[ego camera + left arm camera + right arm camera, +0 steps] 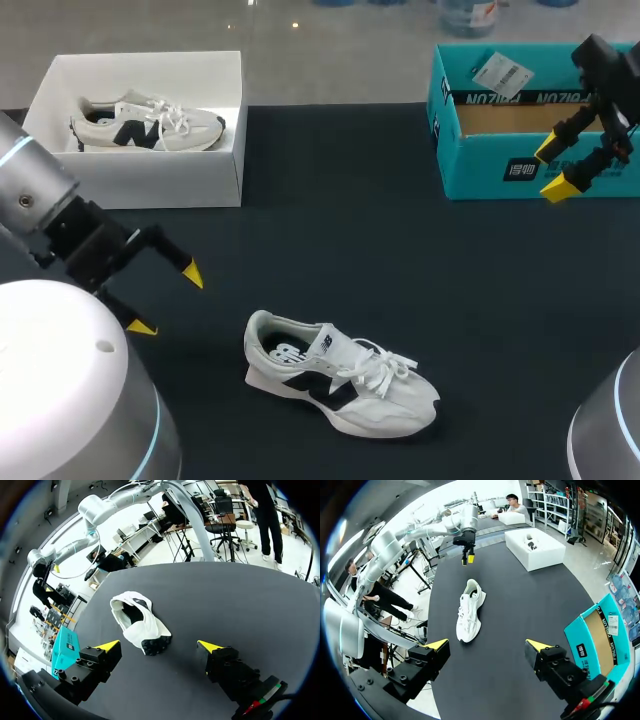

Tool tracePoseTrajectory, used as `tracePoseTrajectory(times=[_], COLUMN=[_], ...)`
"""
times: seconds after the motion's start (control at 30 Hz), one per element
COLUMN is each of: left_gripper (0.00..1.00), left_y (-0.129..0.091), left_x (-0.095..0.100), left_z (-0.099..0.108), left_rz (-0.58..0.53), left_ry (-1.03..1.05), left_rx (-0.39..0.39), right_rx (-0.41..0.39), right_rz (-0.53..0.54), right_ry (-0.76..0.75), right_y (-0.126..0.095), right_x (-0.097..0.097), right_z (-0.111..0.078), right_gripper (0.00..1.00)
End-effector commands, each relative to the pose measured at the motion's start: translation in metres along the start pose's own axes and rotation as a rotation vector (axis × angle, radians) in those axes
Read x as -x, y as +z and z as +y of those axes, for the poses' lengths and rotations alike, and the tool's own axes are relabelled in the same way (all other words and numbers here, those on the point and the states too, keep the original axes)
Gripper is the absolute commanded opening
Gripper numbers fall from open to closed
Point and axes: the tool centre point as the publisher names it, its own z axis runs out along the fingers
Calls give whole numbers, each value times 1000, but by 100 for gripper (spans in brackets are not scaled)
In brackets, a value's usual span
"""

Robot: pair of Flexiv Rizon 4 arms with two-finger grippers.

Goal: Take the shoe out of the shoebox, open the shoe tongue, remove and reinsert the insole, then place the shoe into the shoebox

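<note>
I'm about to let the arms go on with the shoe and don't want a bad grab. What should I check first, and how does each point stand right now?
1. Shoe out of the box: ok. The shoe stands on its sole on the table, apart from both boxes.
2. Left gripper free: ok. It is open and empty, beside the shoe's heel end.
3. Right gripper free: ok. It is open and empty, in front of the teal shoebox.
4. Teal shoebox ready: ok. It is open, and the part of its inside that shows is bare.
5. Insole in the shoe: ok. It shows in the heel opening.
6. Tongue opened: cannot tell.
</note>
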Motion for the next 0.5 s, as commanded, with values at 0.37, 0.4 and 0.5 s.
tracePoseTrajectory(times=[0.37,0.4,0.5], left_gripper=[100,100,100], left_y=[-20,-20,-20], left_x=[7,7,4], left_z=[-1,-1,2], left_rz=[-262,-267,-287], left_ry=[-455,-480,-589], left_rx=[81,73,70], right_rx=[-3,-3,-3], right_rz=[1,1,1], right_ry=[0,0,0], right_y=[1,1,1], right_x=[1,1,1], right_z=[1,1,1], right_gripper=[100,100,100])
